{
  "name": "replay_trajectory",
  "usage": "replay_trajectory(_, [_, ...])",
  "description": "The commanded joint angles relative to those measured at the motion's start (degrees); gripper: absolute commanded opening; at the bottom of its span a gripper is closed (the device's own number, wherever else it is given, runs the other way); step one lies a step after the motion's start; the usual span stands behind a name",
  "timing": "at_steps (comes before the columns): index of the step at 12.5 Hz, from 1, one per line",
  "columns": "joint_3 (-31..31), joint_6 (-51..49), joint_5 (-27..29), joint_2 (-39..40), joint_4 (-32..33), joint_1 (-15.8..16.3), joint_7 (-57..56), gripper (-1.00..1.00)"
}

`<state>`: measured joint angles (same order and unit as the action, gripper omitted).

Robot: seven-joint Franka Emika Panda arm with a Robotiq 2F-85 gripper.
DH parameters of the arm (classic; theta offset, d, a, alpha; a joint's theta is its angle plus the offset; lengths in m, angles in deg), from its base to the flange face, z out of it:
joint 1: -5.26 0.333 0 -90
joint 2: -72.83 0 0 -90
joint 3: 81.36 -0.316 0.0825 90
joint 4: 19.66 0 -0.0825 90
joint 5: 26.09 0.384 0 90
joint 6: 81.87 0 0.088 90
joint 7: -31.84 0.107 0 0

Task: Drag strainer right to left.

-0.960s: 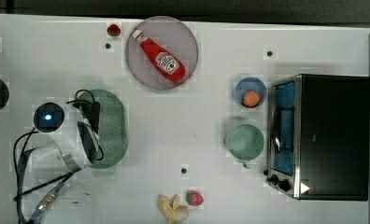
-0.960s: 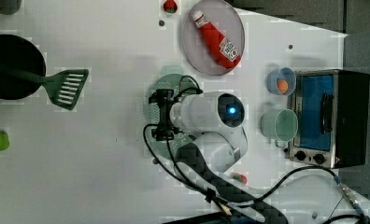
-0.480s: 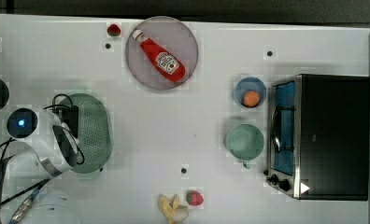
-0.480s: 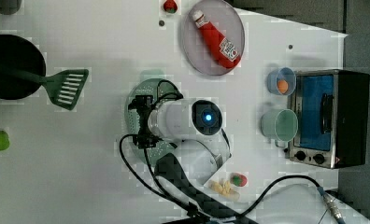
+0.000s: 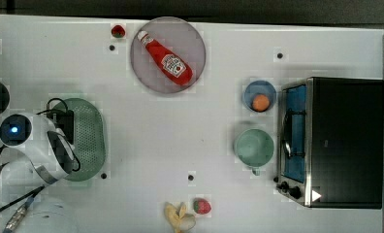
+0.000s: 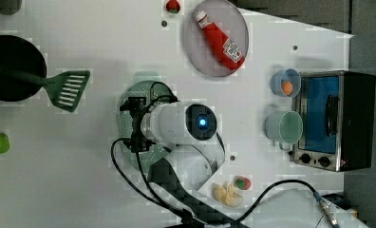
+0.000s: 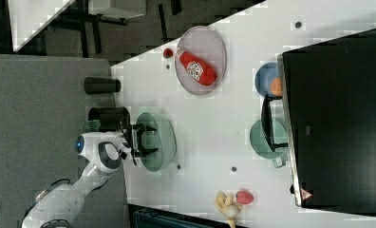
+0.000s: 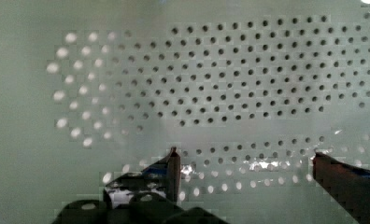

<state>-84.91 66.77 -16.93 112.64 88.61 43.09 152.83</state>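
At the top view's left edge, our gripper [image 8: 244,161], fingers spread, sits inside the strainer [image 5: 89,138]. We judge the drag nearly complete; next, we lift clear without catching the rim.

The spread fingers [image 7: 141,140] reach into the strainer [image 7: 160,142] on the table [image 7: 210,123].

The white worktop [image 5: 146,141] carries the strainer [image 5: 88,138] near one short edge, a grey plate [image 5: 190,41] by a long edge, toaster oven [image 5: 345,141], mint cup [image 5: 254,148], blue bowl [image 5: 250,92], banana [image 5: 179,217] and strawberries [image 5: 202,206].
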Motion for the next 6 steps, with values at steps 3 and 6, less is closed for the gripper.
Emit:
replay_trajectory(3, [0.08, 0.02, 1.84, 1.43, -3.59, 1.21, 4.05, 1.0])
replay_trajectory(6, [1.55, -3.35, 1.51, -1.43, -3.51, 1.18, -0.65, 1.0])
